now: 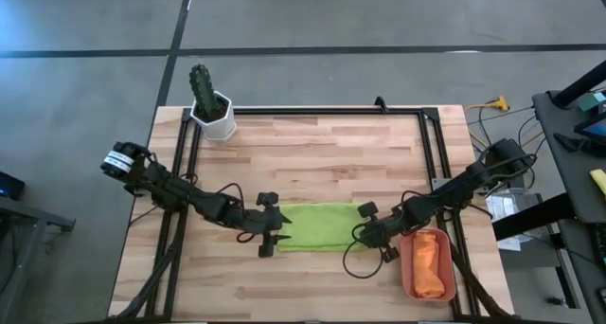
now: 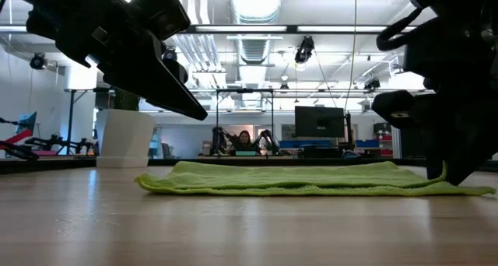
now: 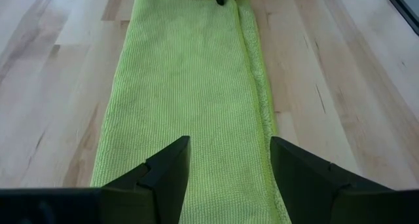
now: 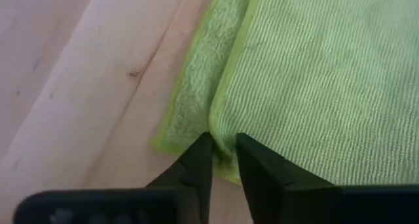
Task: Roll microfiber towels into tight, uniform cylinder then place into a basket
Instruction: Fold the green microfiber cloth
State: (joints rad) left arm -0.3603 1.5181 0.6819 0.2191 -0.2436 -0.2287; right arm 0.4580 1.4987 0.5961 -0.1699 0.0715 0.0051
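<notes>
High view: right gripper [image 1: 365,232] is pinching the green towel [image 1: 317,225] corner, left gripper [image 1: 275,231] hovering open; rolling comes next; orange towel [image 1: 430,265] filling basket [image 1: 407,267]

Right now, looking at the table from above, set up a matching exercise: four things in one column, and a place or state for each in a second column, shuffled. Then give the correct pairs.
Column one:
1. green towel
2. orange towel
3. cactus pot
4. left gripper

Column two:
A. at the table's far left corner
B. rolled up, lying in the basket
C. folded flat in a strip between both arms
D. open, over one end of the strip

Pairs: 1-C, 2-B, 3-A, 4-D
</notes>
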